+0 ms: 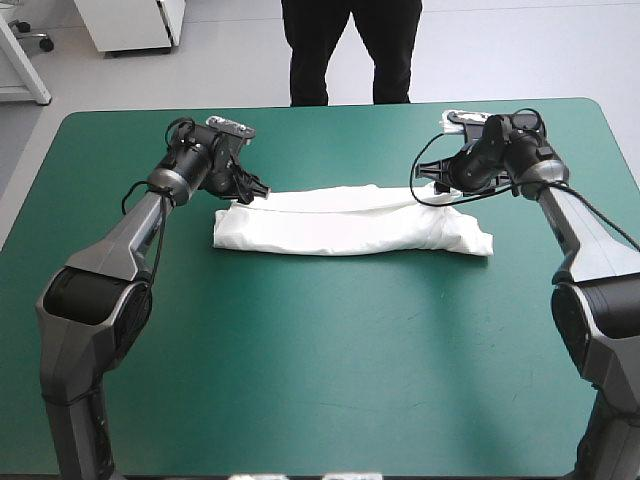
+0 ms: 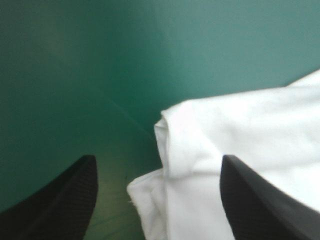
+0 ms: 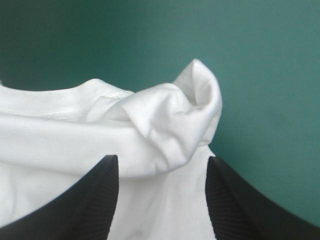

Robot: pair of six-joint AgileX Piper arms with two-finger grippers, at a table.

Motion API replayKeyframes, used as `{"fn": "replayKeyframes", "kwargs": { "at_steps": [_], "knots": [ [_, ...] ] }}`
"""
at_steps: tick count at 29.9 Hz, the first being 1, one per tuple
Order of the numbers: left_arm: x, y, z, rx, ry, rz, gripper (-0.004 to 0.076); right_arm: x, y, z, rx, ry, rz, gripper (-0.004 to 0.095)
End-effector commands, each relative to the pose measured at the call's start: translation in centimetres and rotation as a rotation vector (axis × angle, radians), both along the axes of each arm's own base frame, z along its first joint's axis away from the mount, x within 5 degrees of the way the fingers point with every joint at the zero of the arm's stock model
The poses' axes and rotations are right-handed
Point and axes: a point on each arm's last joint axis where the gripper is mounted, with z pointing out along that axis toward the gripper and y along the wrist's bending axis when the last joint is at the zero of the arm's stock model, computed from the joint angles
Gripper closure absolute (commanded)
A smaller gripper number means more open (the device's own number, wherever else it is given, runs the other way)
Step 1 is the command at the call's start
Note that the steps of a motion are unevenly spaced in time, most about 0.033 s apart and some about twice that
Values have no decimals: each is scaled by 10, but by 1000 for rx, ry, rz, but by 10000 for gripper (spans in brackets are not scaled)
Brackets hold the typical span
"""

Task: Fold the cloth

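The near half of the worktop (image 1: 330, 380) is bare teal-green cover. Beyond it, about midway to the far edge, lies the white short-sleeved cotton T-shirt (image 1: 340, 228), folded into a long, narrow band that runs across the worktop from left to right. Its near edge is fairly straight, and a second, narrower layer lies along its far side. At the far left corner of the band sits the left end effector (image 1: 250, 190), low over the cloth. In the left wrist view, the left end effector (image 2: 158, 157) has its broad black curved fingers (image 2: 70, 195) standing well apart. A doubled corner of the T-shirt (image 2: 250, 125) lies between them and toward one finger, with bare cover ahead of it. At the far right end of the band is the right end effector (image 1: 440, 183), where the upper layer rises a little from the worktop. The right wrist view shows the right end effector (image 3: 162, 158) also spread, its black fingers (image 3: 240, 200) apart on either side of a raised, rolled fold of the T-shirt (image 3: 60, 135). That fold ends in a small upturned peak, and a plain folded edge runs off to one side.
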Motion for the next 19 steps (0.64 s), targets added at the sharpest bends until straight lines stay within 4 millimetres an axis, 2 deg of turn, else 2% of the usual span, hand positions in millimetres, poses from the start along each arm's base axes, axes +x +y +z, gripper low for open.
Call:
{"fn": "replayKeyframes", "kwargs": {
  "at_steps": [1,3,6,7,8,11,14,19],
  "knots": [
    [-15,7,68,-39,-171,7,235,-17,-5,54,17,-128,10,433],
    [-20,5,78,-82,-182,8,287,-22,-6,60,17,-128,12,436],
    [-28,1,91,-162,-197,0,561,-26,-7,65,19,-133,11,436],
    [-29,-1,93,-182,-196,-17,679,-27,-7,68,22,-137,7,436],
    [-31,-5,94,-199,-198,-44,727,-29,-7,71,25,-144,5,436],
    [-37,-23,96,-281,-179,-121,733,-32,-7,75,32,-152,-4,436],
    [-45,-52,99,-403,-166,-203,733,-34,-8,77,33,-149,-5,436],
    [-60,-99,105,-425,-258,-332,733,-35,-7,76,38,-126,-2,436]
  ]
}}
